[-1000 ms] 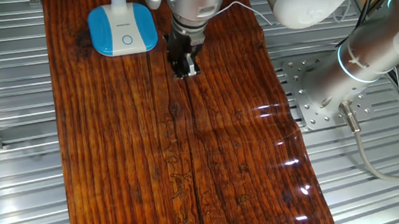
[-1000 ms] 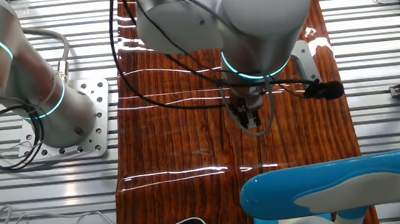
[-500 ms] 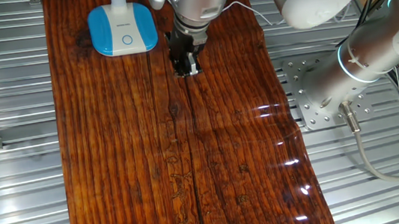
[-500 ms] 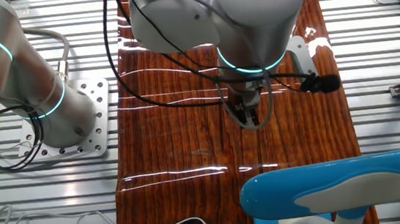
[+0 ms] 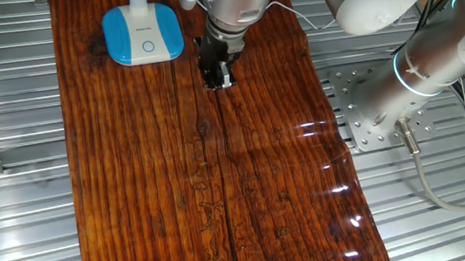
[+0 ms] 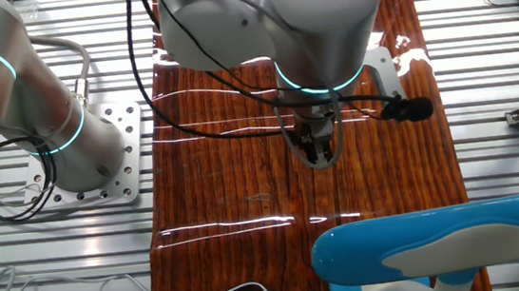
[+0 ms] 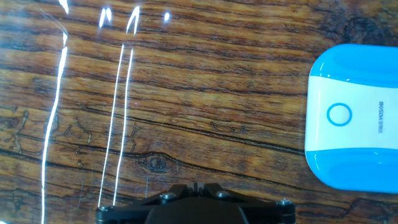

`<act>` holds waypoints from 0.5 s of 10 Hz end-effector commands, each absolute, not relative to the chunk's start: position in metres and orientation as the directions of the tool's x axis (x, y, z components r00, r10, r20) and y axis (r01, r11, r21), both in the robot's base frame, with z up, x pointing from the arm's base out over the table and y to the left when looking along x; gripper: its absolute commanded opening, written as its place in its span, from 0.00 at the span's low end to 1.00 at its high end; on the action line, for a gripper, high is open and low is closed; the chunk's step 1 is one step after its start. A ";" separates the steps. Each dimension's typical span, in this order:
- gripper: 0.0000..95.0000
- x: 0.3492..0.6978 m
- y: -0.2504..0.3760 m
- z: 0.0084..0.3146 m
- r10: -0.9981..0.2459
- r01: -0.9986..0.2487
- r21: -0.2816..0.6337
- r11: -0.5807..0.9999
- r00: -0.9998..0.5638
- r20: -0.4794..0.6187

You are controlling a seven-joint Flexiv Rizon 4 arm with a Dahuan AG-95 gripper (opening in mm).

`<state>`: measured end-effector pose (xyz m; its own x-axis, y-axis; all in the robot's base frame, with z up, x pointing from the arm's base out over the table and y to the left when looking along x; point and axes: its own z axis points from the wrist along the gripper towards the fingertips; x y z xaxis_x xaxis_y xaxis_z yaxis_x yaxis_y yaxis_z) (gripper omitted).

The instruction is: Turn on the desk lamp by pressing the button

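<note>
The button [image 5: 147,46], a small blue-outlined circle, sat at the centre of the desk lamp [image 5: 143,33] base, which rested near the far end of the wooden table [image 5: 266,197]. The gripper [image 5: 217,81] hung above bare wood just beside the base, apart from it. In the hand view the button [image 7: 339,115] lay well off to the right of the fingers' line, so a sideways shift toward the base appeared necessary before descent. The jaws were shut.

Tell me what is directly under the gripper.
Bare wooden tabletop lies under the gripper. The desk lamp with its button sits off to one side. The wood beneath the fingertips themselves is hidden.
</note>
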<state>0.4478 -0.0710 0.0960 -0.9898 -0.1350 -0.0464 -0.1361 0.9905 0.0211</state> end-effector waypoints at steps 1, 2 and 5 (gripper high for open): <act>0.00 0.449 -0.071 0.095 -0.141 -0.143 0.026 0.989 -0.989 -0.042; 0.00 0.449 -0.071 0.095 -0.148 -0.149 0.027 0.988 -0.988 -0.041; 0.00 0.449 -0.071 0.095 -0.164 -0.166 0.032 0.986 -0.986 -0.042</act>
<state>0.4489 -0.0713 0.0950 -0.9856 -0.1638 -0.0424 -0.1652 0.9858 0.0308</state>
